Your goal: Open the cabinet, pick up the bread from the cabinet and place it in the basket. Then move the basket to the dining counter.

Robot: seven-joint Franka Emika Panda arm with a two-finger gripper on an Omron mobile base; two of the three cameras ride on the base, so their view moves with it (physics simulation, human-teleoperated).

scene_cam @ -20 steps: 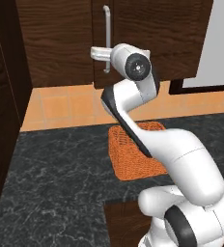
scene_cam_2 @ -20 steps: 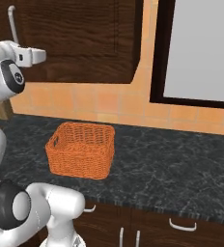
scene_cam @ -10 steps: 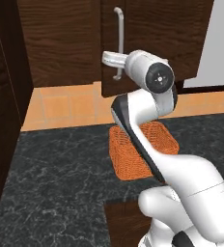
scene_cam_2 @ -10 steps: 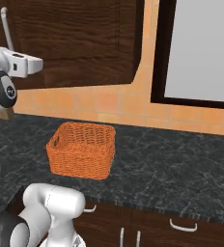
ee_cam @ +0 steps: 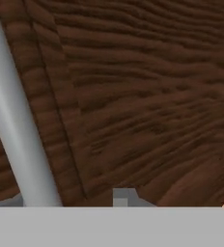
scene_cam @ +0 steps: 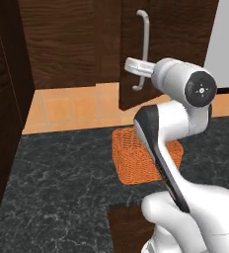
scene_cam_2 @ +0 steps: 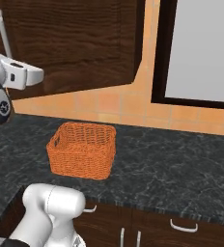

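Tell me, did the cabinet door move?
Yes. The cabinet door swung open, its handle shifting right against the still basket.

cabinet (scene_cam: 77, 44): dark brown wood grain | handle (scene_cam: 144, 49): silver | basket (scene_cam_2: 82, 149): orange woven mesh | bench (scene_cam_2: 181, 164): black, white-veined marble

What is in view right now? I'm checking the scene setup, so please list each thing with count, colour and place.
cabinet: one, dark brown wood grain, on the wall above the counter.
handle: one, silver vertical bar, on the cabinet door.
basket: one, orange woven, on the black counter below the cabinet.
black counter: one, black marbled, along the wall.
base cabinets: dark brown, short silver handles, under the counter.
window: one, pale pane in a dark frame, right of the cabinet.
end effector: one, white, at the handle's lower part; grip unclear.
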